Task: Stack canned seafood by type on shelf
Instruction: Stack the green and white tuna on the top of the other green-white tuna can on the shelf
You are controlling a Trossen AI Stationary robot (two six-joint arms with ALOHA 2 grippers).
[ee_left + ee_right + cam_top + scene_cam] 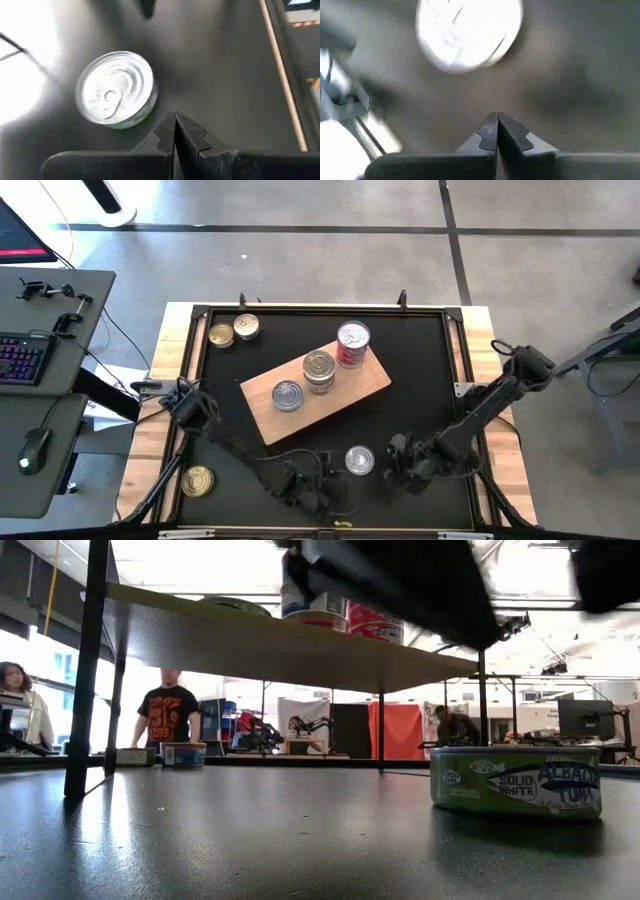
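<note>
The shelf, a light-brown board, lies aslant mid-table. It carries a flat silver tin, a gold-topped stack and a taller red-labelled can. A flat silver tin with a green tuna label rests on its base on the black tabletop near the front edge. My left gripper is shut just to that tin's left, clear of it. My right gripper is shut just to its right, also apart from it.
Two tins, both gold-topped, sit at the far left corner. Another gold one lies at the near left. The shelf's underside stands on thin black legs. People stand in the room beyond the table.
</note>
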